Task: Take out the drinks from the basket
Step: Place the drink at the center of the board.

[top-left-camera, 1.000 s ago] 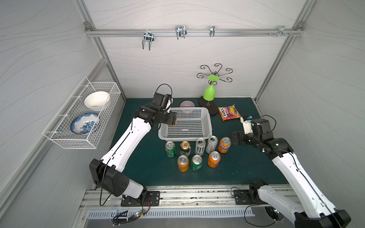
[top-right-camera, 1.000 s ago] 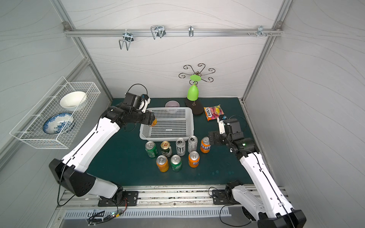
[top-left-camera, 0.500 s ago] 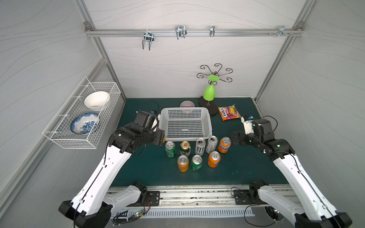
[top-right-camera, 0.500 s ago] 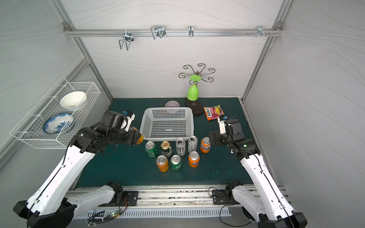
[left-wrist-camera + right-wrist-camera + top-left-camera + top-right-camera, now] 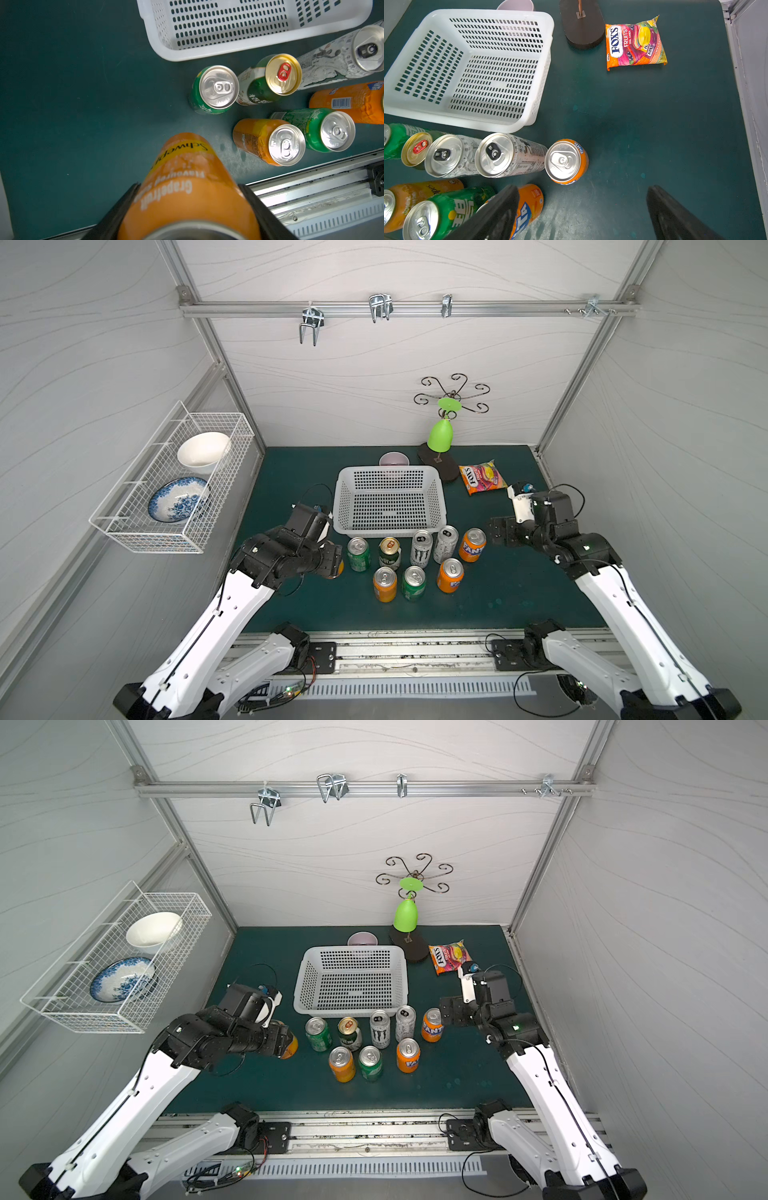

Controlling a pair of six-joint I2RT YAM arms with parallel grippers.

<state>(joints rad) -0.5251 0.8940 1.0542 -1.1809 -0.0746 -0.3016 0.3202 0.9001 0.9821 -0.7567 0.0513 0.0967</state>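
Observation:
The white basket (image 5: 390, 533) (image 5: 351, 1011) stands empty at mid-table. Just in front of it, several drinks stand upright in two rows: green (image 5: 358, 554), gold-topped (image 5: 390, 553), two tall silver ones (image 5: 421, 548) (image 5: 445, 544) and orange ones (image 5: 472, 545) (image 5: 385, 584). My left gripper (image 5: 332, 565) (image 5: 189, 185) is shut on an orange can (image 5: 187, 166) (image 5: 291, 1046), held upright low over the mat, left of the green can. To the right of the rows, my right gripper (image 5: 496, 531) (image 5: 583, 191) hangs open with nothing in it, next to an orange can (image 5: 565, 161).
A candy bag (image 5: 482, 477) lies at the back right beside a dark lamp base (image 5: 440, 464). A pink bowl (image 5: 394, 458) sits behind the basket. A wire rack (image 5: 174, 481) with bowls hangs on the left wall. A metal rail (image 5: 415, 647) runs along the front edge.
My left arm has swung from the basket's left side toward the front and down, carrying the orange can to the left of the standing cans. The right arm has stayed still.

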